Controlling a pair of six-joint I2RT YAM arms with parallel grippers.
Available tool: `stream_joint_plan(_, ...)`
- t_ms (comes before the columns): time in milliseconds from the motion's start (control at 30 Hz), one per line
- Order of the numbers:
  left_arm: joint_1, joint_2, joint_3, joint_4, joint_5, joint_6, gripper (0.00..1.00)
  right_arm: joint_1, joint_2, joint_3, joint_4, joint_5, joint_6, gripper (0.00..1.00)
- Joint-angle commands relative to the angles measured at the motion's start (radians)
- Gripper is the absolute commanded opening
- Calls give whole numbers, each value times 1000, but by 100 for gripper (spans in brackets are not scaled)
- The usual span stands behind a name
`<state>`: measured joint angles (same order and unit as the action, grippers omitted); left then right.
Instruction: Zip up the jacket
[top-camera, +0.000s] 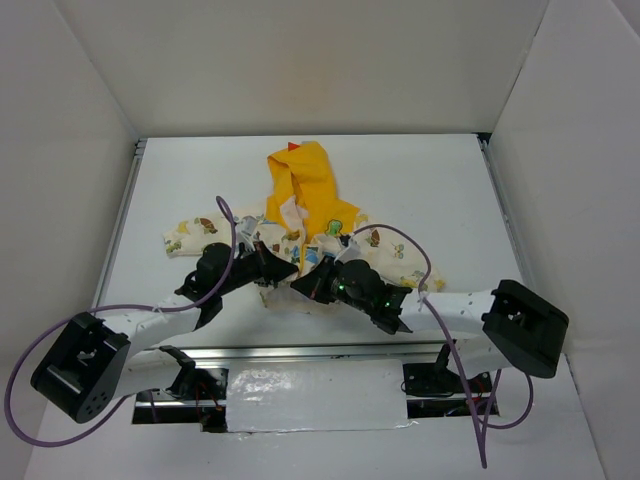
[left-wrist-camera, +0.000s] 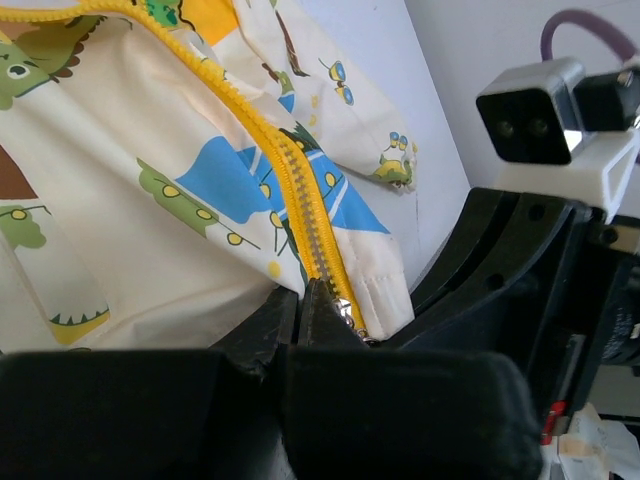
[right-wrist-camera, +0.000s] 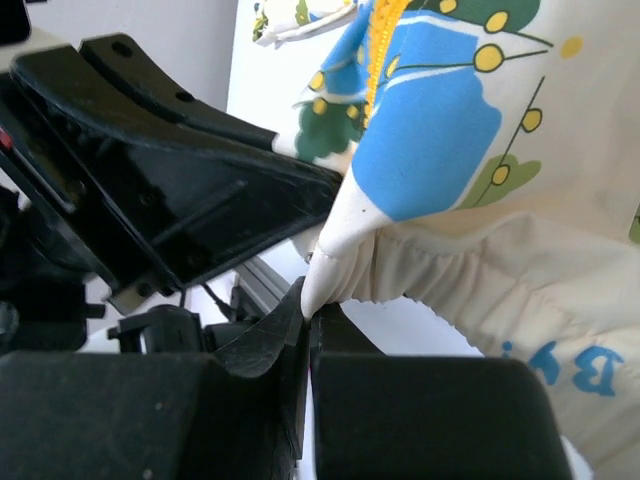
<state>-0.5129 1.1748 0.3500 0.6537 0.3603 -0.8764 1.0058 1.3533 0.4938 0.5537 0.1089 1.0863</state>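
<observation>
The cream jacket (top-camera: 300, 235) with cartoon prints lies flat mid-table, its yellow hood (top-camera: 305, 180) toward the far side. My left gripper (top-camera: 277, 270) and right gripper (top-camera: 303, 286) meet at its near hem. In the left wrist view the jaws of the left gripper (left-wrist-camera: 305, 298) are shut on the hem right at the bottom of the yellow zip (left-wrist-camera: 298, 190), beside the silver slider (left-wrist-camera: 352, 314). In the right wrist view the right gripper (right-wrist-camera: 311, 305) is shut on the cream hem corner of the jacket (right-wrist-camera: 480, 200), lifting it slightly.
White walls enclose the table on three sides. A metal rail (top-camera: 300, 352) runs along the near edge between the arm bases. Purple cables (top-camera: 228, 225) loop over both arms. The right arm's black body (left-wrist-camera: 520, 270) sits close beside the left gripper.
</observation>
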Motion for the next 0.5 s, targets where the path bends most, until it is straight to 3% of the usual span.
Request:
stream_joint_plan(0,-4,5,29,67,86,59,0,2,-59,118,-234,31,57,0)
stream_joint_plan(233,-4,22,-15,170,149,57,0,-74,-91,166,-337,-101,102,0)
stream_joint_plan(467,-4,-32,-8,107,115,83,0,-90,-102,183,-397,-181,132,2)
